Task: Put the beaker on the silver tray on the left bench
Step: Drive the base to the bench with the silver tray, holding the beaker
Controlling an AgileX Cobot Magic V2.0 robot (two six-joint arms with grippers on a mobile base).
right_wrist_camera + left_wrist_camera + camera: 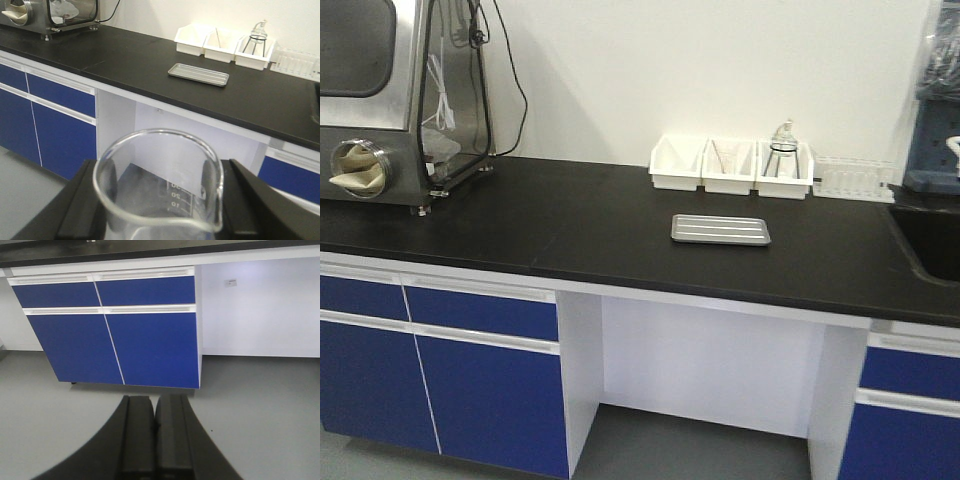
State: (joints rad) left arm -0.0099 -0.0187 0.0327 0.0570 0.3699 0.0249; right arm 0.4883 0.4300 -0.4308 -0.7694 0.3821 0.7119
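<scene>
**Exterior front view.** Silver tray (720, 229): lies flat on the black surface (570, 225), nothing in it, long axis along the wall. White bins (731, 166) behind it. Beaker not in this view.

**Left wrist view.** Left claw (155, 407): clenched, empty, facing blue cabinets (145, 335).

**Right wrist view.** Right claw (165, 205): grasping the beaker (157, 185). Beaker upright, axis vertical, mouth up, spout to the near right, short of the surface and well apart from the tray. Judged: pickup done; carry and set-down remain.

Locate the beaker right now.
Right wrist view: the beaker is gripped in the right claw, off the left bench, short of the silver tray that lies before the white bins.
</scene>
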